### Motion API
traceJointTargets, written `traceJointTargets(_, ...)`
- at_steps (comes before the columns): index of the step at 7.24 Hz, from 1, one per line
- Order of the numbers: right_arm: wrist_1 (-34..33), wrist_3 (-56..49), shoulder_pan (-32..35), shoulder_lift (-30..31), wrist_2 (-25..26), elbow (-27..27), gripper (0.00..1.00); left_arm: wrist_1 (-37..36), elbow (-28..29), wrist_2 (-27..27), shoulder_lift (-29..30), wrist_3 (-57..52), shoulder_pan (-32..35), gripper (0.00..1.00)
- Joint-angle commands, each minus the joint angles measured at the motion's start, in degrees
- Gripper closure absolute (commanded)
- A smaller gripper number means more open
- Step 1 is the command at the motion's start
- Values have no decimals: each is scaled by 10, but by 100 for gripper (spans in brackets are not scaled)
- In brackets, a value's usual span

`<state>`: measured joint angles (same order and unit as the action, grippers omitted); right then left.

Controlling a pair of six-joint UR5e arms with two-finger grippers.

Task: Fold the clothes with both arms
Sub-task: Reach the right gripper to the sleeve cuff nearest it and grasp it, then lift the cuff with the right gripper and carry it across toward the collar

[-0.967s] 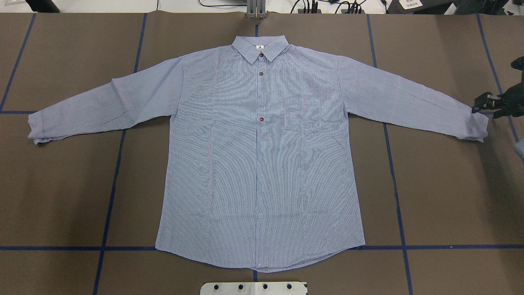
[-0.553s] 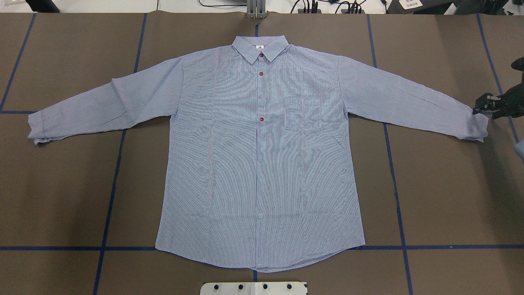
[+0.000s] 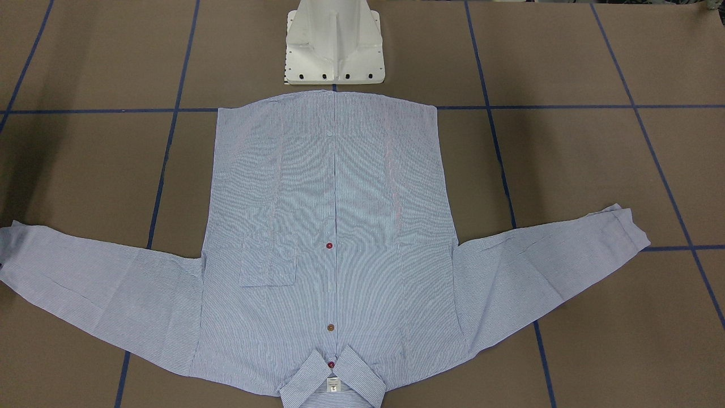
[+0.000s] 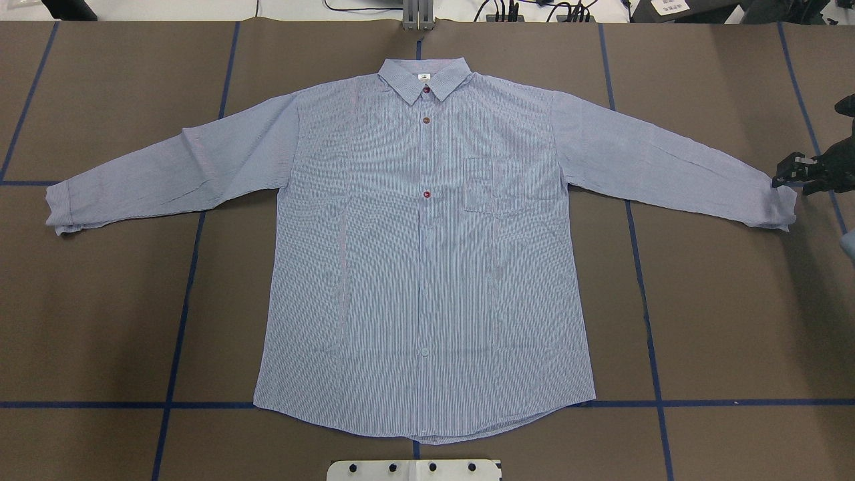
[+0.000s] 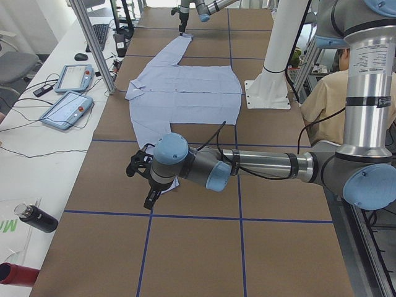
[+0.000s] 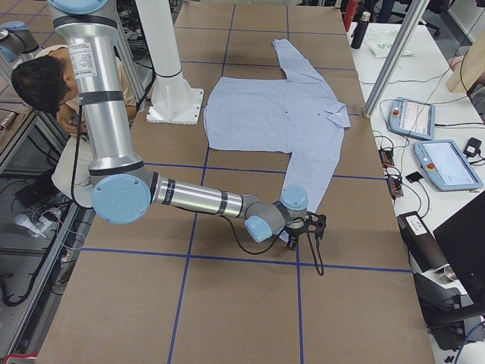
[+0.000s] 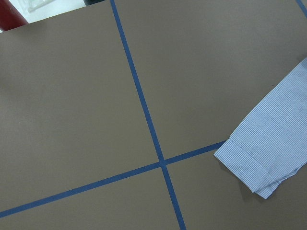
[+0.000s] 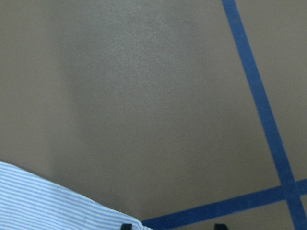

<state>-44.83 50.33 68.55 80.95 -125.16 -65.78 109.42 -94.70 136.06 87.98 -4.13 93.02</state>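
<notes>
— Item: shirt [image 4: 427,267], flat, mid-desk [image 4: 721,321], collar far, sleeves out. Changed?
— Shirt unmoved. Right tool [image 4: 788,172], spread wide, still rests low at the right cuff [image 4: 778,208]: grasp imminent, I judge. Left tool [image 5: 143,182] near left cuff [image 4: 59,210]; spread, not pressed.

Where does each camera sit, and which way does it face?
Front-facing: across the table, facing pedestal and shirt; no arms.
Overhead: behind the pedestal, facing forward; right gripper by right cuff.
Left side: table's end; left arm near.
Right side: opposite end; right arm near.
Left wrist: down on left cuff.
Right wrist: down on table; fingertips show.
Both wrists share blue tape.
</notes>
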Motion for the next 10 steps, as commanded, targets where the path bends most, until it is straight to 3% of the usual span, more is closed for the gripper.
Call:
traceJointTargets(1, 0, 0, 0, 1, 0, 0, 35, 0, 0, 0, 0, 0, 0, 0)
traceJointTargets(4, 0, 0, -1, 1, -1, 0, 35, -1, -1, 1, 0, -1, 0, 0)
traceJointTargets(6, 0, 1, -3, 1, -1, 0, 43, -1, -3, 1, 0, -1, 0, 0)
traceJointTargets(9, 0, 1, -3, 1, -5, 0, 73, -2, -6, 0, 0, -1, 1, 0)
traceJointTargets(10, 0, 1, -3, 3, -5, 0, 90, -2, -7, 1, 0, -1, 1, 0)
